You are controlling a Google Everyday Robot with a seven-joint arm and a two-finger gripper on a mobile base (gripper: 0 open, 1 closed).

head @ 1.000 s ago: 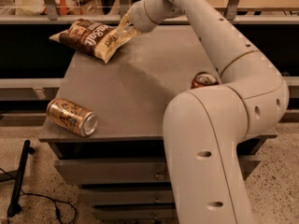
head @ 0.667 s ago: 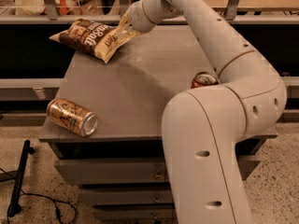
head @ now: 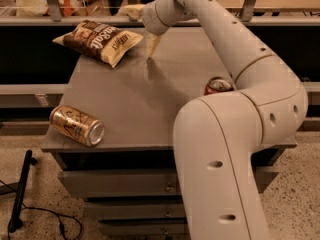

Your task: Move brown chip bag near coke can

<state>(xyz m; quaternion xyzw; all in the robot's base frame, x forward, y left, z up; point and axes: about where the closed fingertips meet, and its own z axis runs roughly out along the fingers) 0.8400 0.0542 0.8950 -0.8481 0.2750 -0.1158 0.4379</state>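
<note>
The brown chip bag (head: 100, 39) lies flat at the back left of the grey table (head: 150, 109), its cream end pointing right. My gripper (head: 152, 46) hangs just to the right of that end, slanting left and down over the tabletop, with a small gap between it and the bag. The coke can (head: 218, 85) stands near the table's right edge. Only its red upper part and silver top show behind my white arm (head: 235, 134).
A gold-tan can (head: 77, 125) with dark markings lies on its side at the table's front left corner. Drawers sit under the tabletop. A railing and shelf run behind the table. A black cable and stand lie on the floor at the left.
My gripper has opened and come off the bag's cream end, and now sits beside it. The bag and both cans have stayed put.
</note>
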